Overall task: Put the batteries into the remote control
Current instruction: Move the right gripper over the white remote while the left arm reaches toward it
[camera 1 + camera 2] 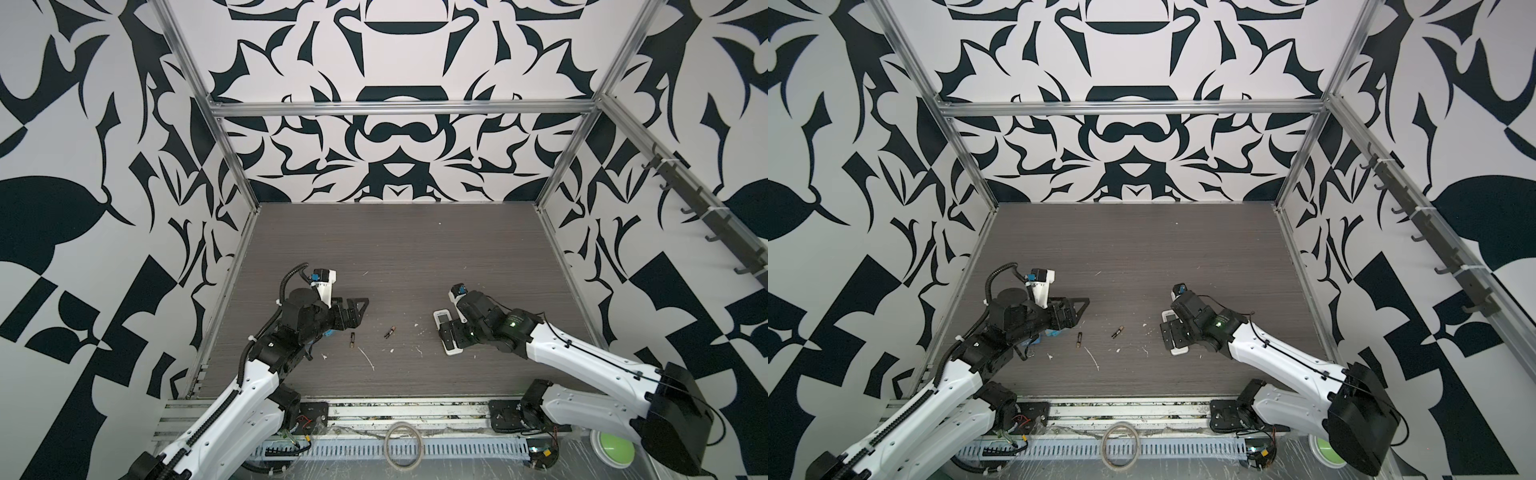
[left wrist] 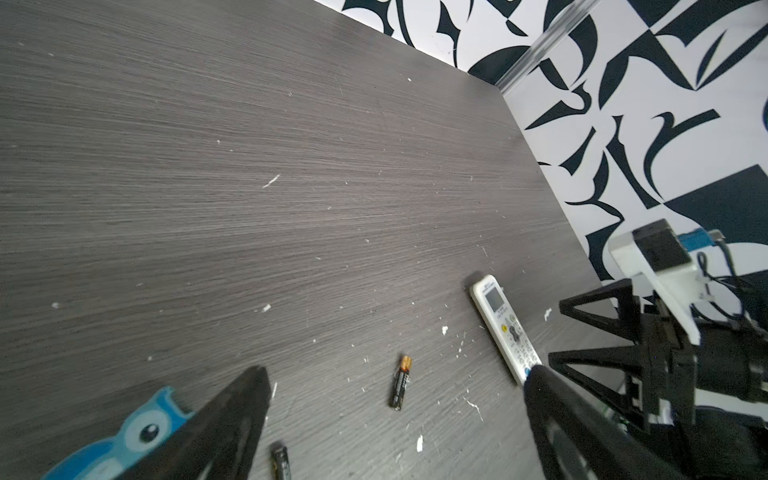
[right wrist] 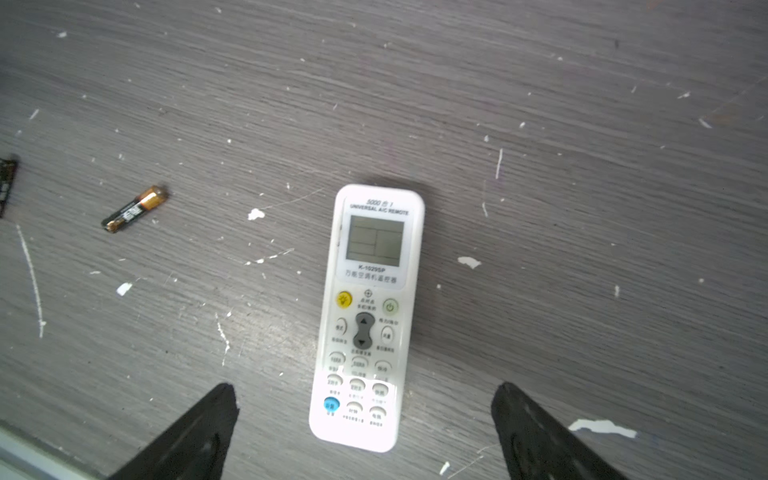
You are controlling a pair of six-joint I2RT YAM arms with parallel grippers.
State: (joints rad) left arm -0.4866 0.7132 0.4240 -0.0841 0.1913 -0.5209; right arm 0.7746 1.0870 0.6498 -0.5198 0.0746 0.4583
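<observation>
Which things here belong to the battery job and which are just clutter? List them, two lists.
For the job:
- remote
- battery
- second battery

Lying about:
- blue owl toy
- white scraps

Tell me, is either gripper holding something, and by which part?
Nothing is held. Left gripper and right gripper stand open; remote control and batteries lie free.
</observation>
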